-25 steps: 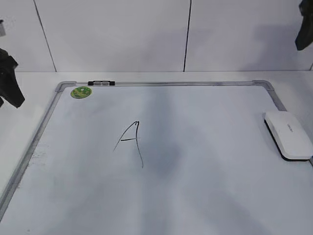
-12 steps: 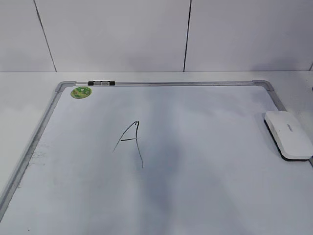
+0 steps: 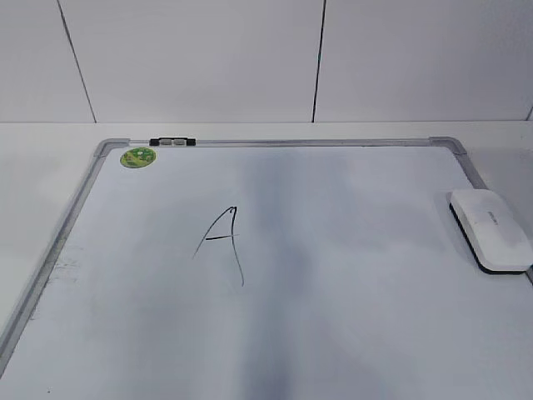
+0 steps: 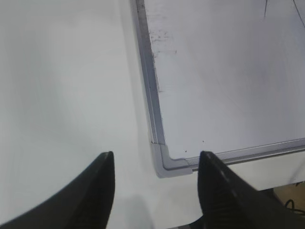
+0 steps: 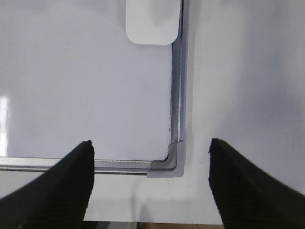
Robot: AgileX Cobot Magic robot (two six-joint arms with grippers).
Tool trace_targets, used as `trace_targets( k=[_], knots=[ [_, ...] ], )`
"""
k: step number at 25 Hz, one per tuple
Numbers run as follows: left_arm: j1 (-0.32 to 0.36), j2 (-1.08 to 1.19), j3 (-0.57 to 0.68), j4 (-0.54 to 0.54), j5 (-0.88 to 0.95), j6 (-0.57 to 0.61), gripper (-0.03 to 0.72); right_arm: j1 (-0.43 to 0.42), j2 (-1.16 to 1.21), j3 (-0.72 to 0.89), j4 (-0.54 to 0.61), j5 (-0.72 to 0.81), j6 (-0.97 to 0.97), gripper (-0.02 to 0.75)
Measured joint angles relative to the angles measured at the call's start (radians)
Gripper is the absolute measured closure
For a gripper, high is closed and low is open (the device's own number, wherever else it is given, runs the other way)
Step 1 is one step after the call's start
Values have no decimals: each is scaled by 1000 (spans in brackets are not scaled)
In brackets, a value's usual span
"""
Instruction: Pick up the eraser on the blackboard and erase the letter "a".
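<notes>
The blackboard (image 3: 291,142) is a white board with a silver-grey frame, lying flat on the table. The eraser (image 3: 491,229), white with a black base, lies at the board's right edge; its end shows at the top of the right wrist view (image 5: 152,21). A tall angular capital "A" (image 3: 225,242) is drawn left of centre. No small lowercase "a" shows on the board. Neither gripper shows in the exterior view. My left gripper (image 4: 155,164) is open and empty above the board's near left corner (image 4: 164,164). My right gripper (image 5: 150,148) is open and empty above the near right corner (image 5: 174,157).
A round green sticker (image 3: 138,157) sits in the board's far left corner. A small black-and-silver clip (image 3: 172,142) is on the far frame. A tiled wall (image 3: 316,58) stands behind the white table (image 3: 50,167). The table's near edge shows in both wrist views.
Both arms, seen at the left and right edges of the exterior view one second ago, have moved out of that view. The eraser and board have not moved.
</notes>
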Motion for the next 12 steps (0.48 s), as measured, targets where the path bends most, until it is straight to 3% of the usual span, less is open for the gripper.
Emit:
trace_targets(
  k=[6, 12],
  knots=[
    [0, -243, 130, -7, 6, -4, 267, 0, -247, 142, 0, 2, 26, 145],
    [0, -445, 170, -25, 14, -4, 267, 0, -499, 263, -4, 11, 37, 145]
  ],
)
